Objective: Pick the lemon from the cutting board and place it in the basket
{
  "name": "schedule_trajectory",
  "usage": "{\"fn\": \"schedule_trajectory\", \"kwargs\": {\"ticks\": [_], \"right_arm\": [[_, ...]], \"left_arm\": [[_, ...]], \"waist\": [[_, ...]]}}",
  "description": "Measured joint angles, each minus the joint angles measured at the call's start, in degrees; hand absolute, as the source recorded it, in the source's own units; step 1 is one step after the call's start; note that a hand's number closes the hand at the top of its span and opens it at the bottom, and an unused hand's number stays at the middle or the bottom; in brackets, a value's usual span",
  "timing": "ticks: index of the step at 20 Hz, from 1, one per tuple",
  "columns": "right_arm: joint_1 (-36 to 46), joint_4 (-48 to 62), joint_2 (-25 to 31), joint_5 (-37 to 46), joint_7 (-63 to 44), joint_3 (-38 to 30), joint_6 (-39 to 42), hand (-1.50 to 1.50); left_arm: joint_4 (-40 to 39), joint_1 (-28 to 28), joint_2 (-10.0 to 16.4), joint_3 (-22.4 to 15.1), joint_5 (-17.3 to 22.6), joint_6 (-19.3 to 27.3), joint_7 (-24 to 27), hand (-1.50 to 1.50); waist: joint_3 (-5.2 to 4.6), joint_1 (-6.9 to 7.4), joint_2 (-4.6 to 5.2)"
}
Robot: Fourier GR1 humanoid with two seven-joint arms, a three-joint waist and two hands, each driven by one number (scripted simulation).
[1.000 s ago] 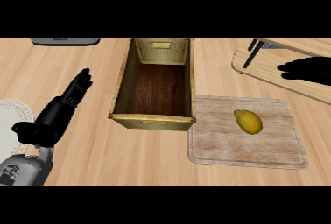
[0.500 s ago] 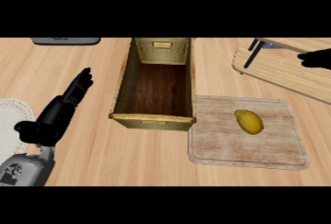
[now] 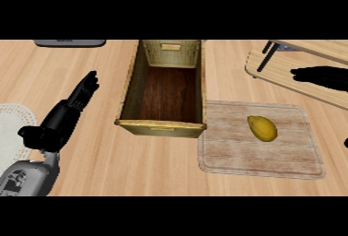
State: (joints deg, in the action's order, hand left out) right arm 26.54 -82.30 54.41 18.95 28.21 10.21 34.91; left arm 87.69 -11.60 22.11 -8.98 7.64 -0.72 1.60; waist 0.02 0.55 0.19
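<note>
Right of the basket (image 3: 160,124), just beside its right wall, the board (image 3: 231,156) is lying flat on the counter (image 3: 122,156). The lemon (image 3: 262,128) is resting on the board, in its half nearer the basket's front end, well apart from the basket wall and touching nothing else. It is lying with its long axis running diagonally to the basket's length. The basket is standing upright and its dark inner floor is showing.

Left of the basket, the left hand (image 3: 68,108) is hovering over the counter with fingers straight and pointing toward the basket's far end. It is grasping nothing and is not touching the basket.

Far right of the basket, at the view's edge, the right hand (image 3: 323,76) is reaching in over a wooden rack (image 3: 292,76). Its fingers are stretching out toward the basket and holding nothing. It is well apart from the lemon and beyond the board's far edge.

Further left of the basket, behind the left forearm, a white mat (image 3: 12,124) is showing. Beyond the basket's far left corner, a grey object (image 3: 70,43) is lying at the counter's edge.
</note>
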Motion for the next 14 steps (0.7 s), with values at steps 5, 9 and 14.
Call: {"fn": "schedule_trajectory", "kwargs": {"ticks": [5,9,14], "right_arm": [[0.34,4.81,-5.86,3.91,2.27,2.01,-2.80,-1.50],[-0.16,7.19,-10.31,8.14,4.48,3.17,-5.89,-1.50],[0.31,11.71,-14.05,13.26,7.67,2.49,-8.84,-1.50]], "left_arm": [[-0.05,0.49,-0.68,0.92,-1.02,-0.96,0.20,0.00],[-0.40,-0.27,-1.14,2.22,-1.45,-2.20,-0.26,0.00],[2.04,1.04,-2.42,3.30,-2.39,-2.91,-1.77,0.00]], "waist": [[-0.01,0.05,-0.04],[0.00,-0.11,-0.08],[-0.01,-0.12,-0.13]]}}
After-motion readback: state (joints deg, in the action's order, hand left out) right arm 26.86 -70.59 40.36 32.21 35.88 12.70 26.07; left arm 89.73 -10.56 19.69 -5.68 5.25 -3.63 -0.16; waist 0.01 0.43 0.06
